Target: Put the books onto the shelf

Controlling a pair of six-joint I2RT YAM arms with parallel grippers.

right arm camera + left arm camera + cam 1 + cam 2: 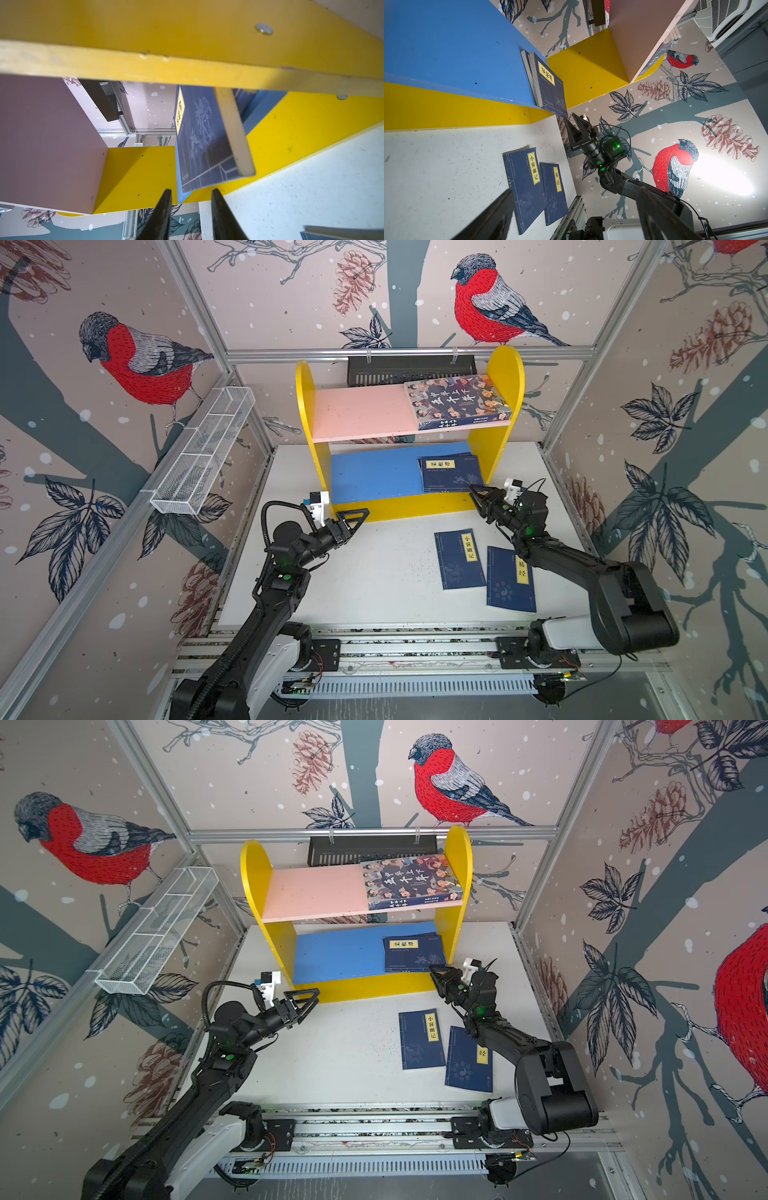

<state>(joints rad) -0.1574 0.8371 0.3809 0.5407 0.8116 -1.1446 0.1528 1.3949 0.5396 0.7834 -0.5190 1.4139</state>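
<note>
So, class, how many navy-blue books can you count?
4. On the table lie the left book and the right book; two are stacked on the blue lower board, the top book mostly hiding the bottom book.

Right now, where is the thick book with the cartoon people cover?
In both top views the cartoon-cover book lies flat at the right end of the shelf's pink upper board, beside the right yellow side panel.

We find the shelf [505, 377] at the table's [374, 585] back, a thick book [457, 402] at its upper board's [361, 412] right end, two stacked thin books [453, 475] at its lower board's [374, 477] right end, and two loose thin books [459, 560] side by side before it.
</note>
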